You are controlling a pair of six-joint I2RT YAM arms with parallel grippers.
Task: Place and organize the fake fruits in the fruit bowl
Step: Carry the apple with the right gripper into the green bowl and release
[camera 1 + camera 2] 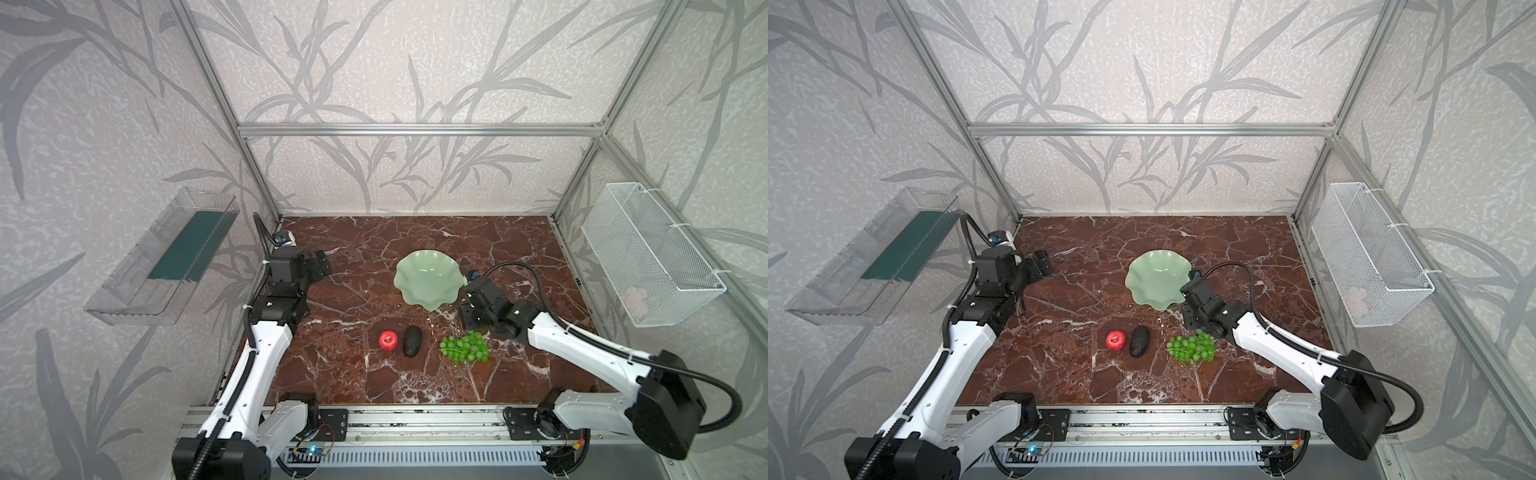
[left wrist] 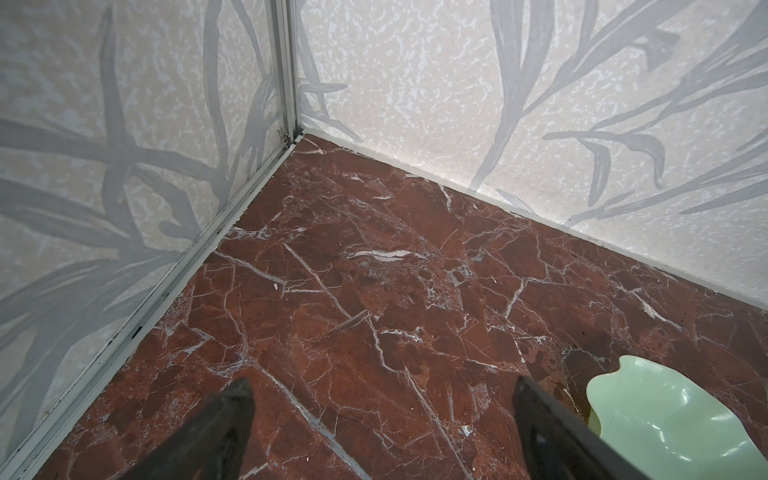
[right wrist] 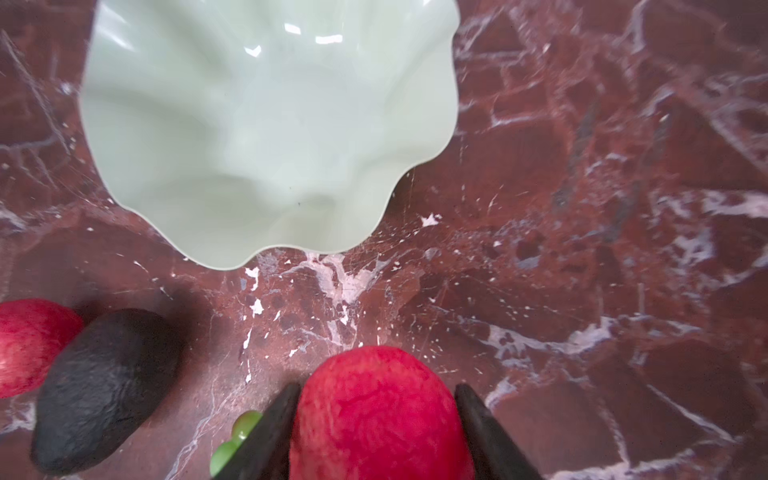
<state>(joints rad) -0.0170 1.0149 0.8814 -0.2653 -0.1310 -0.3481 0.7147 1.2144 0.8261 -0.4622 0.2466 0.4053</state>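
**Barely begun: one apple gripped, bowl empty**

Nothing lies in the fruit bowl (image 1: pixel 424 278) yet. Its pale green inside is bare in both top views and in the right wrist view. The jaws of the right gripper (image 3: pixel 378 388) pinch the gripped apple (image 3: pixel 378 432), one dark finger against each side, just off the bowl's wavy rim. Whether that apple is clear of the marble table (image 1: pixel 353 374) I cannot tell, and the top views hide it under the wrist.

Three fruits wait on the table in a row nearer the robot. The loose apple (image 1: pixel 387 340) and the avocado (image 1: pixel 412 340) lie just beside each other. The grapes (image 1: pixel 464 345) sit apart to the right, close by the right arm.

The left gripper (image 2: pixel 382 386) hangs over bare marble with jaws spread wide and empty, well apart from the fruit. By my judgement one of four placements is in hand, and all the arranging is left.
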